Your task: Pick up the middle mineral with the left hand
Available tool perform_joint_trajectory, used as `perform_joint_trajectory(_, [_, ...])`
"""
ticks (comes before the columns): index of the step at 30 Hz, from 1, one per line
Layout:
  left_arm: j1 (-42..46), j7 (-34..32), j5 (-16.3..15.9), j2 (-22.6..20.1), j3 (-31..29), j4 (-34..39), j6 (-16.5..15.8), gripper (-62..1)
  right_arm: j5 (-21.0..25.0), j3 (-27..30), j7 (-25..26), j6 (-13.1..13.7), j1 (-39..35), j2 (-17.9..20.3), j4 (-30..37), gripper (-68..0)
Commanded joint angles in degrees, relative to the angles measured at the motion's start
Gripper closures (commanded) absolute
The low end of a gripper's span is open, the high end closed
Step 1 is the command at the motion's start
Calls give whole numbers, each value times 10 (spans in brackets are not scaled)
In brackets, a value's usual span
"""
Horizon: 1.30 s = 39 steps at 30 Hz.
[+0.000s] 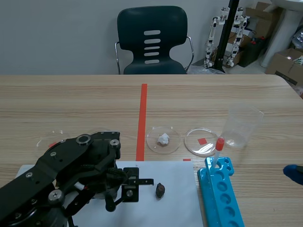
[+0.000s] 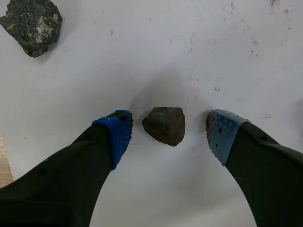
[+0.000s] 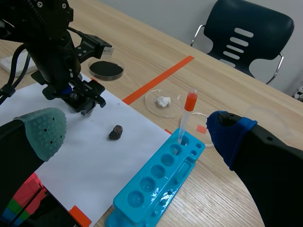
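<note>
In the scene view, the left arm (image 1: 71,175) fills the lower left of the frame, bent down over a white sheet of paper (image 1: 177,172). A dark rock (image 1: 160,190) lies on the sheet just right of the arm's head. In the middle of the frame we see a dish with a white lump (image 1: 163,139), an empty dish (image 1: 202,142), and a clear cup (image 1: 242,125) at the right. A blue tube rack (image 1: 220,194) with one red-capped tube (image 1: 218,149) sits at the lower right. The middle mineral is hidden under the arm here.

In the left wrist view, the left gripper (image 2: 169,126) is half open and closing, and the middle mineral (image 2: 164,125) lies on the paper between its two pads, touching neither. The mineral is a chunky brown lump, barely longer than it is wide. Its flat edge faces away from the gripper and its narrower, blunt end points back toward the wrist. A speckled grey rock (image 2: 33,23) lies well ahead, beyond the blue-padded finger.

In the right wrist view, the right gripper (image 3: 137,132) is spread wide and holds nothing. Ahead of it lie the sheet, the dark rock and the rack, with the left arm beyond them.
</note>
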Motion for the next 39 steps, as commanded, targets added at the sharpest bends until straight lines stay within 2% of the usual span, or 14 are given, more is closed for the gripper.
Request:
perform_joint_trajectory(1, [-6, 3, 1, 4, -2, 2, 1, -305, 4, 1, 7, 0, 1, 2, 6, -621])
perform_joint_trajectory(13, [-6, 5, 1, 4, -2, 2, 1, -85, 4, 1, 7, 0, 1, 2, 6, -621])
perform_joint_trajectory(23, [6, -8, 2, -2, -2, 13, 1, -85, 4, 1, 7, 0, 1, 2, 6, -621])
perform_joint_trajectory(26, [28, -52, 3, -14, -2, 44, 1, -85, 4, 1, 7, 0, 1, 2, 6, -621])
perform_joint_trajectory(30, [63, -142, 5, -41, -2, 97, 1, -85, 4, 1, 7, 0, 1, 2, 6, -621])
perform_joint_trajectory(36, [94, -214, 5, -107, -2, 171, -1, -85, 4, 1, 7, 0, 1, 2, 6, -621])
perform_joint_trajectory(39, [111, -261, 4, -146, -3, 204, -30, -85, 4, 1, 7, 0, 1, 2, 6, -621])
